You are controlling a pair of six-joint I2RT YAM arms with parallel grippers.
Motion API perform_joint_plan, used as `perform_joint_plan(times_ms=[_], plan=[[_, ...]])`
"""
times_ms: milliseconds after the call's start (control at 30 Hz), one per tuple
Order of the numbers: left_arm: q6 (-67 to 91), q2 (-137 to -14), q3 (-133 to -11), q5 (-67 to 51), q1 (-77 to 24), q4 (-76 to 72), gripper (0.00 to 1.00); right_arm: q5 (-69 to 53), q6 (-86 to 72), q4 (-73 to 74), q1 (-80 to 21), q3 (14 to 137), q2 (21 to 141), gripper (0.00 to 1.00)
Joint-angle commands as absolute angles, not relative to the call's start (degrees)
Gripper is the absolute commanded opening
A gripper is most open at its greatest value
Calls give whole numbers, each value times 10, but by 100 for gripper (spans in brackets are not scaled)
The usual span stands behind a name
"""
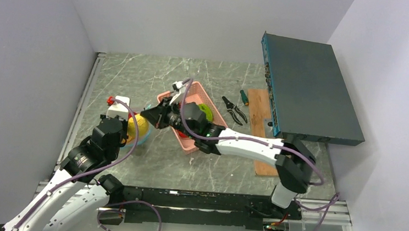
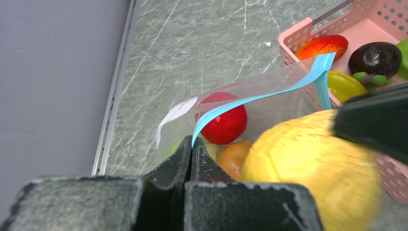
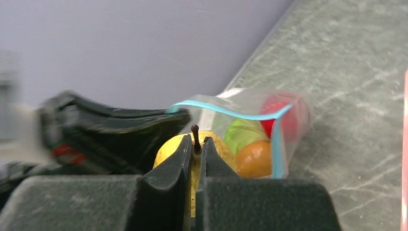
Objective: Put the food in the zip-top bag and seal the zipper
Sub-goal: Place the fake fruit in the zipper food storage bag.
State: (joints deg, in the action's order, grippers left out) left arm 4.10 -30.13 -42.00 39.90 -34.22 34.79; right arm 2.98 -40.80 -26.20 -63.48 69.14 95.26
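Note:
My left gripper (image 2: pixel 191 144) is shut on the teal zipper (image 2: pixel 250 99) of the clear zip-top bag (image 3: pixel 293 120) and holds the mouth edge up. Inside the bag lie a red piece (image 2: pixel 226 122), an orange piece (image 2: pixel 231 156) and a green piece (image 3: pixel 245 132). My right gripper (image 3: pixel 196 142) is shut on the stem end of a yellow pear (image 2: pixel 308 159) and holds it at the bag's mouth, next to the left gripper (image 1: pixel 126 121). The pear (image 1: pixel 138 127) shows between both grippers in the top view.
The pink slotted basket (image 2: pixel 296 41) stands right of the bag and holds a red-orange piece (image 2: pixel 322 45), a dark purple piece (image 2: pixel 375 57) and a yellow-green piece (image 2: pixel 344 84). Pliers (image 1: pixel 233 109), a wooden board (image 1: pixel 257 114) and a dark box (image 1: pixel 309 90) are at the right. A wall runs along the left.

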Motion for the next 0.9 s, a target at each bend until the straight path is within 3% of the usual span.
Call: perform_joint_plan(times_ms=[0,233,367,600,867], plan=[[42,-298,-420,407,-343,334,0,144,-480,-287,-646,722,1012,0],[40,-297,-420,405,-343,331,0,217,-494,-268,-662,738,1049,0],[40,-296,-420,404,-342,330,0,199,-503,-248,-665,765,1074,13],[39,-294,-420,401,-343,329,0,132,-492,-156,-672,859,1123,51],[39,-291,-420,403,-343,330,0,118,-453,-100,-676,864,1090,63]])
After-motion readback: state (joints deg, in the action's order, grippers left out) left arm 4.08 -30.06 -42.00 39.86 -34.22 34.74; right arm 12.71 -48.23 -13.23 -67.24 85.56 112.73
